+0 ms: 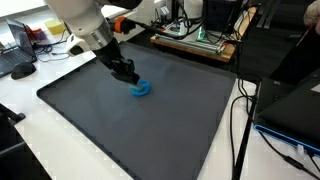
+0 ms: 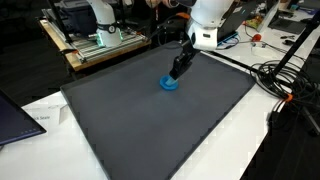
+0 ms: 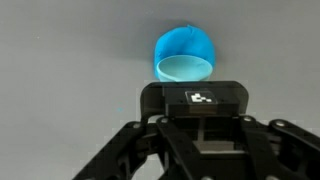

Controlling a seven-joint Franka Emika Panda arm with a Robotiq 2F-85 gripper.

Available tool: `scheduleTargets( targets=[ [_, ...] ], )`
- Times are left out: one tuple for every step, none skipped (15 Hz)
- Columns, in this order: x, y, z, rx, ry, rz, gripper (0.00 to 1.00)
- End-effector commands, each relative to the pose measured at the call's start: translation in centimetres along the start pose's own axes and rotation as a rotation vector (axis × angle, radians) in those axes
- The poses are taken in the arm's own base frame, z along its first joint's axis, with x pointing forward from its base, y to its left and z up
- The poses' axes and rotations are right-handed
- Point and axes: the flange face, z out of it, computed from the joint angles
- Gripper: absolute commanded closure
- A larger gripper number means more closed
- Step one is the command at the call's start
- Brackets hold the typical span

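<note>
We see a dark grey mat (image 1: 150,130) covering most of a white table (image 1: 40,120); in both exterior views the mat lies flat and bare except for one object. The room around it is a laboratory or workshop: beyond the far edge of the mat stands a wooden board carrying electronic equipment (image 2: 100,45), and black cables (image 2: 285,85) trail over the white table beside one side edge of the mat. In an exterior view a closed dark laptop (image 1: 295,110) rests on the table just off the mat's side edge, and a second dark laptop (image 2: 15,115) shows at a near corner of the table in an exterior view.

We count one arm at the mat with its gripper, a second white arm in the background, one small blue object and one pale teal piece. The blue object sits on the mat, nearer its far edge than its near edge and roughly midway between the two side edges. The separate pale piece shows against it in the wrist view (image 3: 184,56).

The white arm at the mat descends at a slant from beyond the far edge, and the black gripper (image 2: 178,70) holds the pale piece against the blue object. The jaws are about half open; they appear to pinch the pale piece, though the fingertips are hidden in the wrist view behind the gripper body (image 3: 200,130).
</note>
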Motion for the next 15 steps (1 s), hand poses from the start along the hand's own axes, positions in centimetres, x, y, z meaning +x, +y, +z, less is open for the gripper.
scheduleTargets(
  targets=[
    [0.7,-0.3,1.1,0.015,0.112,0.040,0.78],
    [0.6,-0.2,1.2,0.008,0.115,0.063,0.78],
    [0.4,-0.1,1.4,0.010,0.104,0.095,0.78],
    [0.3,0.2,1.6,0.007,0.101,0.130,0.78],
    [0.2,0.5,1.7,0.009,0.103,0.169,0.78],
    [0.1,0.7,1.9,0.012,0.093,0.207,0.78],
    [0.0,1.1,2.1,0.010,0.091,0.259,0.78],
    [-0.1,1.5,2.1,0.010,0.093,0.308,0.78],
    [-0.2,1.8,2.2,0.013,0.094,0.349,0.78],
    [-0.4,2.1,2.3,0.002,0.103,0.392,0.78],
    [-0.6,2.3,2.3,-0.020,0.115,0.424,0.78],
    [-0.8,2.4,2.4,-0.034,0.122,0.460,0.78],
    [-1.0,2.4,2.5,-0.049,0.125,0.498,0.78],
    [-1.3,2.3,2.6,-0.054,0.125,0.541,0.78],
    [-1.5,2.3,2.7,-0.059,0.124,0.585,0.78]
  ],
)
